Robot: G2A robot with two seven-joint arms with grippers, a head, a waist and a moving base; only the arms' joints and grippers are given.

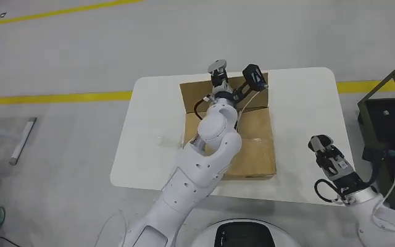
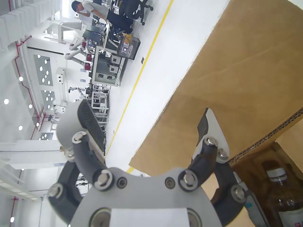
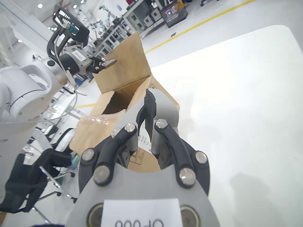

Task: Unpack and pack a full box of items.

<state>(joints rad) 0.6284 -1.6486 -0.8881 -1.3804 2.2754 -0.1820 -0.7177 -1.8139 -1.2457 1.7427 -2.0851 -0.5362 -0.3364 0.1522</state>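
I am holding my left claw (image 2: 144, 114) wide open over the far end of the brown box (image 1: 256, 154). The box is sitting in the middle of the white table (image 1: 302, 99). Its far flap (image 2: 236, 72) is standing up, and my two left fingers (image 2: 90, 124) are pointing level over that flap. The edge of the flap is not between them. I cannot tell if they are touching the cardboard. Looking down past the flap, I am seeing into the box, where a bottle (image 2: 275, 174) with a white cap is standing among other things that are too dark to name. The near flap (image 3: 94, 124) is folded down over the near half of the box, with shiny tape on its edge. I am keeping my right claw (image 3: 149, 105) pinched together with nothing in it. It is hanging above the right side of the table, well apart from the box.
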